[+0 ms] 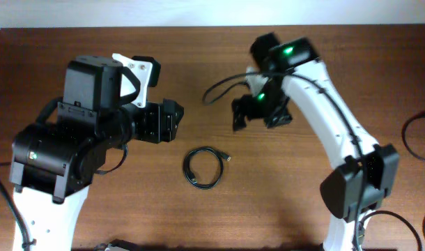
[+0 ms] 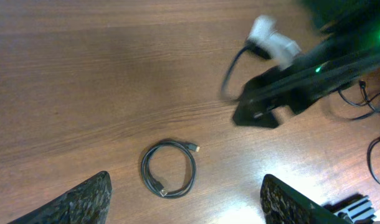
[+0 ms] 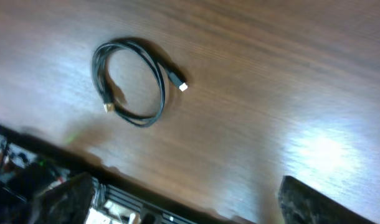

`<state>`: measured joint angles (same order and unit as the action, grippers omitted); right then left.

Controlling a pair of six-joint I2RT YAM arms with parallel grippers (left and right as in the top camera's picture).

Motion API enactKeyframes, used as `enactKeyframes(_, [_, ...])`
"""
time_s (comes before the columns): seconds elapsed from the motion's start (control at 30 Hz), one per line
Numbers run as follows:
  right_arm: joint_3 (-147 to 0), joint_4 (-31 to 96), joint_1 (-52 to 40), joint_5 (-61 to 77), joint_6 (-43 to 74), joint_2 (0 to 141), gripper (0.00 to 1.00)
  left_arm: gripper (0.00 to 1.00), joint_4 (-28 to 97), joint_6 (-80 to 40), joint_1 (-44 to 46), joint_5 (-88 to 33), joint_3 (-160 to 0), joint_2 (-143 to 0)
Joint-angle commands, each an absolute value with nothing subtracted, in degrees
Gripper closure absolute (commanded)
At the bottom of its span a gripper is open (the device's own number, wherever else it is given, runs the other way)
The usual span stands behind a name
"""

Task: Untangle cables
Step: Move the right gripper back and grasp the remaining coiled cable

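One thin black cable (image 1: pixel 187 166) lies in a small flat coil on the wooden table (image 1: pixel 94 42), between the two arms, with its metal-tipped plugs at the coil's edge. It also shows in the left wrist view (image 2: pixel 193 171) and the right wrist view (image 3: pixel 160 81). My left gripper (image 1: pixel 172 120) is open and empty, above the table up and left of the coil; in its own view (image 2: pixel 187 208) the coil lies just ahead between the fingers. My right gripper (image 1: pixel 260 115) is open and empty, up and right of the coil, and shows in its own view (image 3: pixel 190 205).
More black cable loops (image 1: pixel 406 136) lie at the table's right edge, also in the left wrist view (image 2: pixel 372 163). The right arm (image 2: pixel 271 102) hangs over the table's middle right. A thicker black arm wire (image 1: pixel 216 87) arcs beside the right wrist.
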<state>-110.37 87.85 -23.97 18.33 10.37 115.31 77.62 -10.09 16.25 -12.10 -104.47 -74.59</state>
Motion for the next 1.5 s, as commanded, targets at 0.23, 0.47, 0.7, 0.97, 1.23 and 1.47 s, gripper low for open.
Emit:
enactKeyframes(0.23, [-86.37, 69.82, -39.35, 19.75, 25.26, 114.8, 0.28, 0.23, 78.15, -9.78, 16.08, -11.75, -104.81, -74.41])
enactKeyframes(0.47, [-78.94, 52.49, -41.25, 18.52, 38.96, 114.8, 0.5, 0.23, 78.98, -9.78, 16.08, -11.75, -104.81, -74.41])
enactKeyframes(0.7, [-70.78, 45.45, -41.25, 16.67, 42.3, 114.83, 0.96, 0.23, 78.96, -9.78, 16.08, -11.75, -104.81, -74.41])
enactKeyframes(0.97, [-82.41, 43.72, -41.19, 16.67, 35.27, 108.88, 0.95, 0.22, 78.94, -9.76, 16.08, -11.73, -104.81, -74.41])
enactKeyframes(1.23, [-100.09, 56.01, -41.1, -0.71, 31.73, 92.07, 0.61, 0.22, 78.7, -9.78, 16.08, -11.75, -104.81, -74.41])
enactKeyframes(1.47, [-99.39, 67.68, -40.75, -0.71, 28.01, 104.73, 0.06, 0.2, 78.76, -9.76, 16.08, -11.73, -104.81, -74.41])
